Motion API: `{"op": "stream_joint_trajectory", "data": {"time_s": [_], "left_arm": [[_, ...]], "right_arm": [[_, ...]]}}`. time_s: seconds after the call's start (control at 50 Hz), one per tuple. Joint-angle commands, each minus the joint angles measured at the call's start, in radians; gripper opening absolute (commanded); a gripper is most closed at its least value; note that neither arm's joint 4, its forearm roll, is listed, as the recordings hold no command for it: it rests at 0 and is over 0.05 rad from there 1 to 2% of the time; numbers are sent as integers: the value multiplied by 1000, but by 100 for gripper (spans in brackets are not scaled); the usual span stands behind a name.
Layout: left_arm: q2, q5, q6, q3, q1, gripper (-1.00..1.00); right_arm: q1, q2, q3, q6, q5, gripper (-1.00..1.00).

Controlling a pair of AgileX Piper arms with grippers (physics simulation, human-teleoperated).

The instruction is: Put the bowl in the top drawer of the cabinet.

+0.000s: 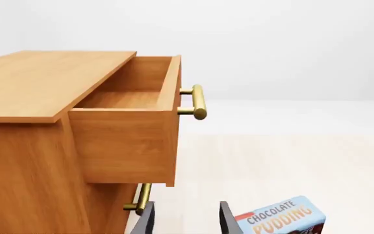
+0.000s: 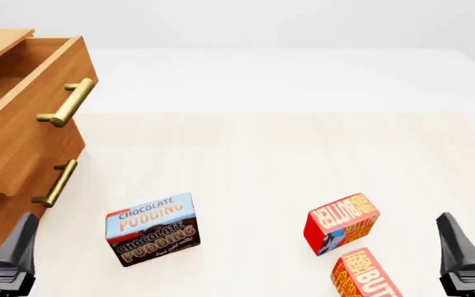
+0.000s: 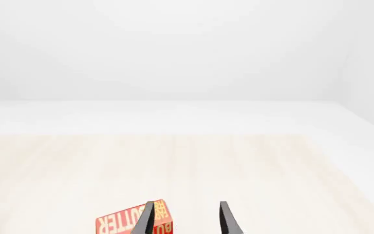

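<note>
From the left wrist view, the inside of the top drawer (image 1: 125, 100) shows: pulled out of the cabinet (image 1: 25, 146), its wooden floor bare, its brass bar handle (image 1: 198, 101) standing off the front panel. The front view shows the drawer's front and one side wall, and part of its inside. The bowl appears in no view, and its place and facing cannot be told.

The lower drawer's handle (image 2: 56, 183) sits below, its drawer closed flush. The open drawer's long axis runs along the cabinet front, and its front faces out over the counter (image 2: 262, 161), a pale wood-grain surface backed by a plain white floor and walls.

Near the cabinet lies a chocolate pudding box (image 2: 151, 228), tilted. To the right are two red butter boxes, one (image 2: 341, 223) behind the other (image 2: 366, 274); the right wrist view catches only one.

The left end effector (image 1: 185, 218) hangs with its fingers spread and nothing between them; the right end effector (image 3: 187, 218) likewise stands open and empty, just beside a butter box.
</note>
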Motion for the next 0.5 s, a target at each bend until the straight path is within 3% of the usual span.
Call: {"op": "stream_joint_trajectory", "data": {"time_s": [0.02, 0.04, 0.08, 0.1, 0.14, 0.24, 0.32, 0.5], "left_arm": [[23, 4, -19, -3, 7, 100], [96, -17, -79, -13, 24, 100], [214, -65, -96, -21, 51, 100], [233, -53, -106, -34, 47, 100], [326, -23, -193, -73, 19, 100], [376, 91, -186, -156, -8, 100], [402, 279, -174, -262, -98, 100], [462, 420, -169, -348, -249, 100]], "right_arm": [[2, 3, -3, 2, -2, 100], [2, 2, -3, 2, -2, 100], [3, 1, -3, 3, -4, 100], [2, 1, -3, 3, -4, 100], [1, 1, -3, 3, -4, 100], [-2, 0, -3, 4, -4, 100], [-3, 1, -3, 6, -4, 100], [-4, 0, -3, 8, -4, 100]]}}
